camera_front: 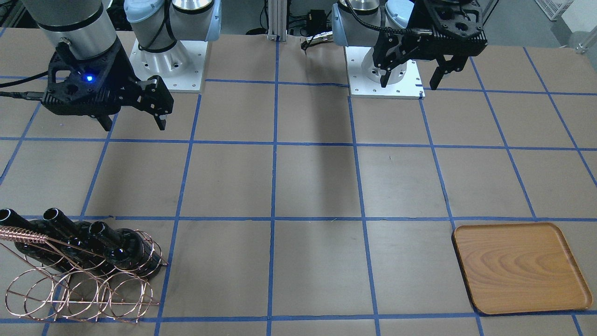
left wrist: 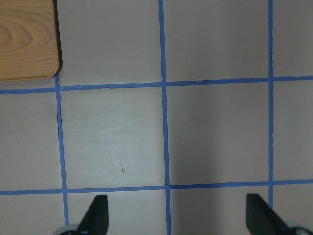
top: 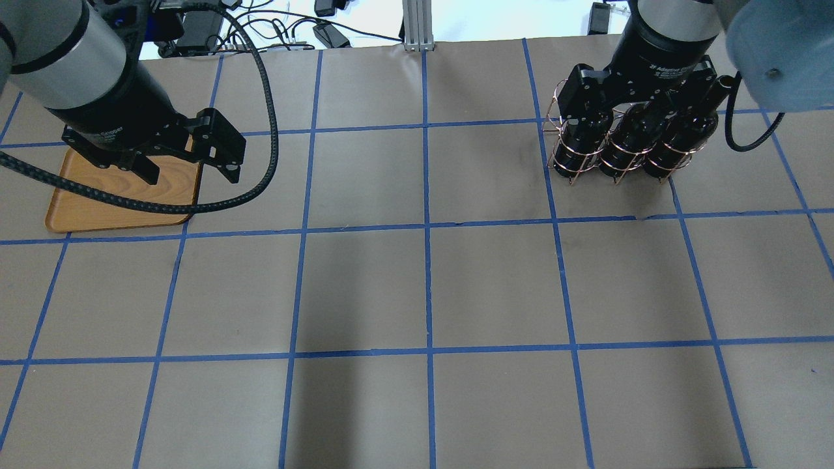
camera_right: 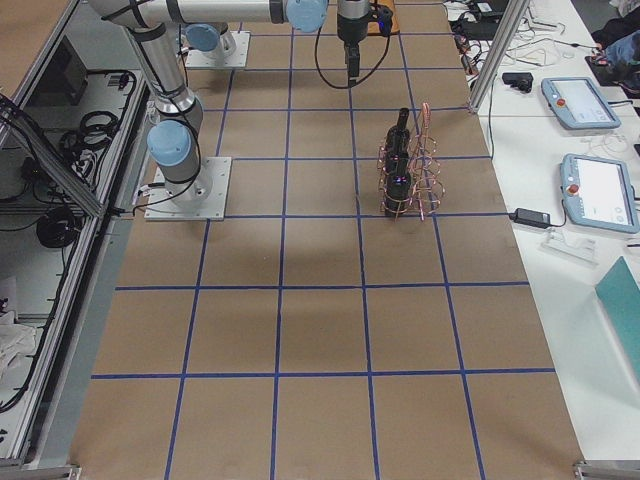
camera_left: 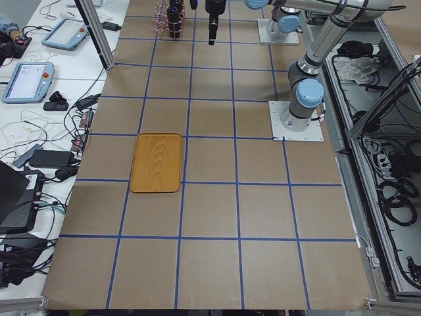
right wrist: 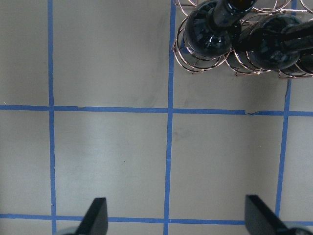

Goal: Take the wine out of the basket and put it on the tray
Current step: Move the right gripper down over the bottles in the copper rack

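Three dark glass wine bottles (camera_front: 116,247) stand in the copper wire basket (camera_front: 84,298) near the table's far edge on my right side. In the right wrist view the bottles (right wrist: 210,36) and the basket (right wrist: 195,63) sit at the top right. My right gripper (camera_front: 134,125) is open and empty, held high and back from the basket. The wooden tray (camera_front: 520,266) lies bare on my left side. My left gripper (camera_front: 410,83) is open and empty, high above the table. The tray's corner (left wrist: 24,39) shows at the top left of the left wrist view.
The table is brown paper with a blue tape grid. Two white arm base plates (camera_front: 168,65) (camera_front: 385,74) sit at the robot's edge. An aluminium post (top: 414,26) stands at the far middle edge. Desks with teach pendants (camera_right: 600,190) line the operators' side.
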`<state>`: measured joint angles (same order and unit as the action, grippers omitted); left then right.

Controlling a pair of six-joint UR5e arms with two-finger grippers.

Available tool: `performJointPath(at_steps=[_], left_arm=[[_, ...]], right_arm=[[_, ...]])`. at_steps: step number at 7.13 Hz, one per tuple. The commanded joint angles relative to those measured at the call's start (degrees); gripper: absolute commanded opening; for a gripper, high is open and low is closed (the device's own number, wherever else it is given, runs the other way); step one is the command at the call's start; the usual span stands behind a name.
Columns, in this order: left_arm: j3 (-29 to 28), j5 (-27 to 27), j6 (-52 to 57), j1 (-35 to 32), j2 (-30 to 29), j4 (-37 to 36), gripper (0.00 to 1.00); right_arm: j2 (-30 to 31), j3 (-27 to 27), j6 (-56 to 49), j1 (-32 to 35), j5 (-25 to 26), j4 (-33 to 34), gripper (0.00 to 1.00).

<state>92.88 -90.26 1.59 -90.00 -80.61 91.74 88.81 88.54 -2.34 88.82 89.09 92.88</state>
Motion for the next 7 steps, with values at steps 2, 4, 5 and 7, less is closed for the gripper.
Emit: performJointPath(at_steps=[2,4,5,7], left_arm=[[0.2,0.0,0.1,-0.1,0.0,0.0,1.0],[0.5,-0.2,0.1,-0.2,0.1,0.1,1.0],[0.5,-0.2,0.0,-0.2,0.3,0.1,1.0],[0.5,-0.2,0.1,-0.2,0.3,0.1,1.0]], right_arm=[[-0.8,0.0,-8.8,-8.4,-0.5,5.3,1.0],[-4.2,0.0,-14.0,-9.6,0.1,12.5,0.99],[-6.2,0.0,-14.2,-9.7,0.2,13.2,0.9],[-9.8,0.0,-15.7,-11.0,0.4,18.3,0.89]])
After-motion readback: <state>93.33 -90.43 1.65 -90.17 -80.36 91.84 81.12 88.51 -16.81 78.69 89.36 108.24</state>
